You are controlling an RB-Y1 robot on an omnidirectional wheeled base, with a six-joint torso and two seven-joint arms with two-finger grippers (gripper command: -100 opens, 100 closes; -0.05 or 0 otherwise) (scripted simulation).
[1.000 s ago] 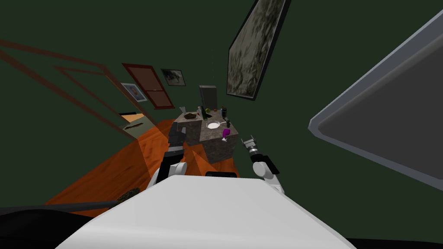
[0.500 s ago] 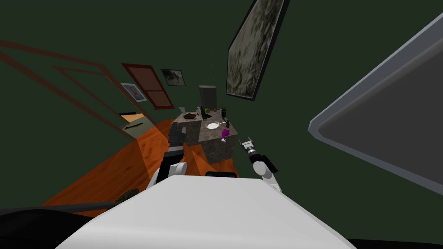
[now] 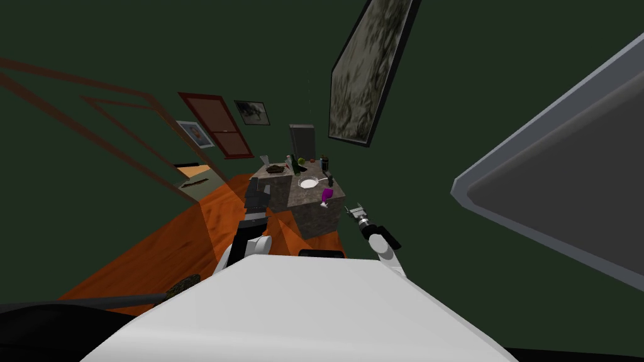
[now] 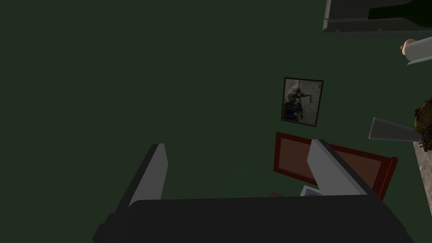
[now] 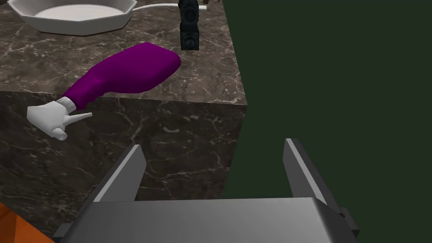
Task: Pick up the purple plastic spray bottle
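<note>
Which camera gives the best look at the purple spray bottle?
Right wrist view: the bottle lies on its side, white nozzle past the counter edge. Head view: a small purple speck. Left wrist view faces the wall.

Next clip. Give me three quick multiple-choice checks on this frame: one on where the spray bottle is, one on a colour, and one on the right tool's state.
1. Where does the spray bottle lie?
A) on a shelf
B) on its side on the dark marbled block, its head past the edge
C) on a chair

2. What colour is its trigger head?
A) white
B) black
C) purple

3. How is the right tool?
A) shut on the bottle
B) open, short of the bottle
C) shut on nothing

Answers:
1 B: the right wrist view shows it lying at the block's edge.
2 A: the head is white against the purple body.
3 B: the fingers stand wide apart, facing the block's side.
</note>
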